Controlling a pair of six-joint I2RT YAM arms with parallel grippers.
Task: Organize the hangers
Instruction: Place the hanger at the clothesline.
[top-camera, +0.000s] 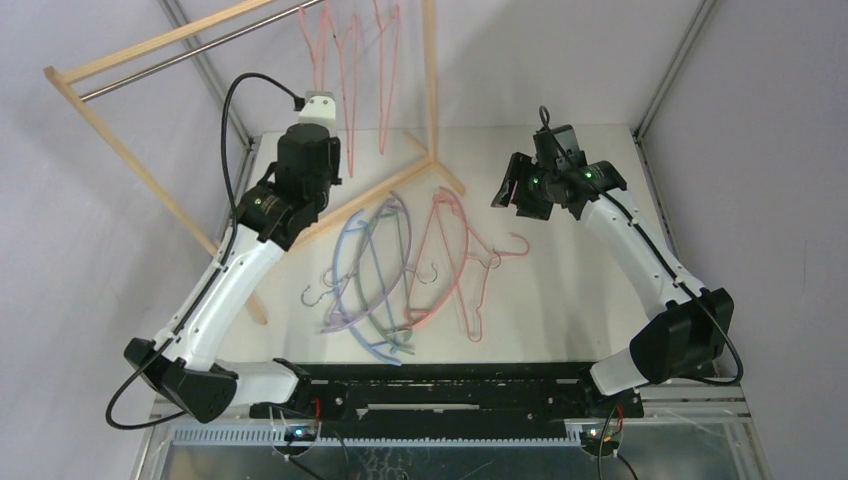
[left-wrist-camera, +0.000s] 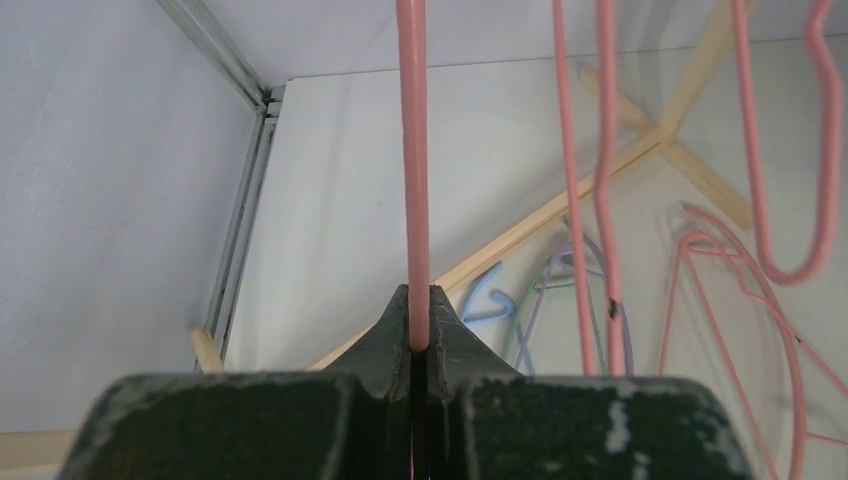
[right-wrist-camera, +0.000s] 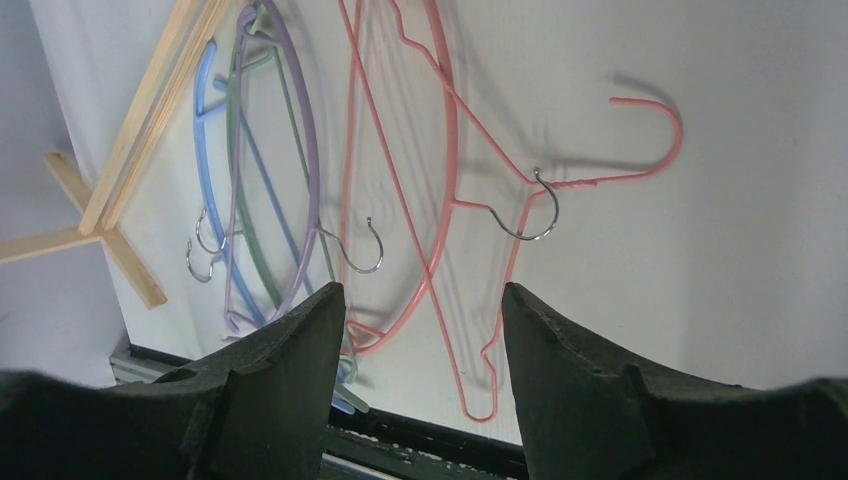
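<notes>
Spanning most of the overhead view, the white table (top-camera: 580, 290) carried a light wooden rack (top-camera: 150, 42) at its far left, with a metal rod (top-camera: 180, 59) under the top bar. Several thin pink wire hangers (top-camera: 385, 80) hung from that rod. The other hangers lay overlapping at the table's middle: a blue hanger (right-wrist-camera: 199, 150), a green hanger (right-wrist-camera: 231, 140), a lilac hanger (right-wrist-camera: 315, 150) and a curved pink hanger (right-wrist-camera: 456, 140), their metal hooks mostly spread apart.

The left gripper (left-wrist-camera: 419, 300) was clamped tight on the wire of one held pink hanger (left-wrist-camera: 412, 150), which rose straight up from the jaws beside the hanging ones. The right gripper (right-wrist-camera: 421, 300) hovered over the pile, jaws apart and empty.

Whether the held hanger's hook sat on the rod could not be told. If released unseated, it would likely drop. A sideways pull might swing it into its neighbours. On the table, lifting one hanger risked dragging the others.
</notes>
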